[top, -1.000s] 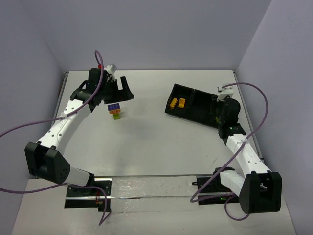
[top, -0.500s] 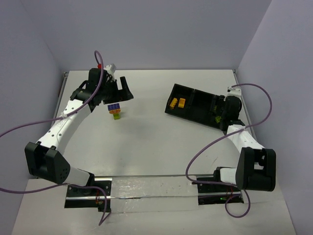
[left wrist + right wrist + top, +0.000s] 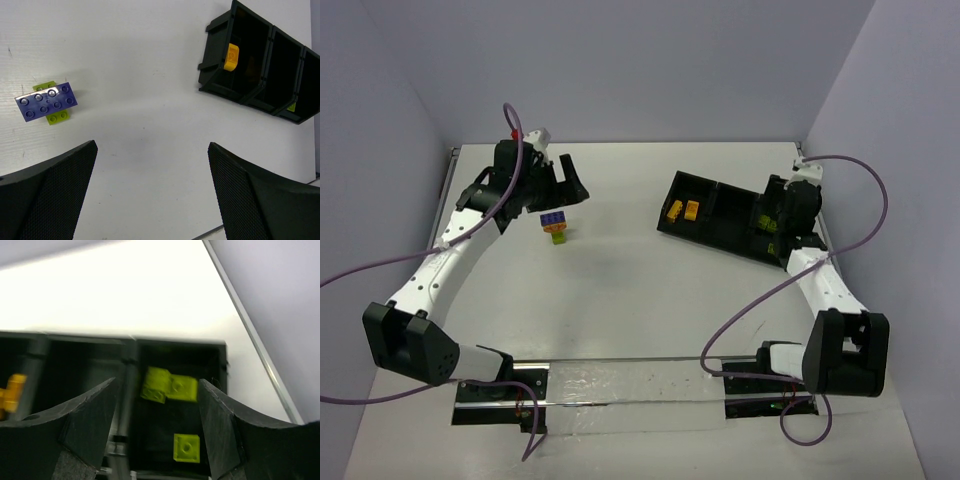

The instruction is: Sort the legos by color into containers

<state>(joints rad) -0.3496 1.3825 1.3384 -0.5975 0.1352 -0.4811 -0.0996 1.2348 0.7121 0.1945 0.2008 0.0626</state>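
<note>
The black three-section tray (image 3: pixel 728 213) lies at an angle at the back right. Its left section holds two orange-yellow legos (image 3: pixel 681 210), its right section lime green legos (image 3: pixel 767 222). In the right wrist view three lime legos (image 3: pixel 170 385) lie in that right section of the tray (image 3: pixel 125 342). My right gripper (image 3: pixel 157 425) hovers over them, open and empty. A blue-purple lego (image 3: pixel 46 101) sits stacked on an orange lego, with a lime green one beneath, on the table, also seen from above (image 3: pixel 553 218). My left gripper (image 3: pixel 152 190) is open and empty, just behind that stack (image 3: pixel 565 187).
The tray's middle section looks bare. The table's back edge and walls lie close behind both grippers. A metal rail (image 3: pixel 620 380) runs along the near edge between the arm bases. Purple cables loop beside both arms.
My right gripper has moved back and to the right, over the tray's right section. My left arm has shifted slightly back and left. A lime green lego in the tray's right section has moved.
</note>
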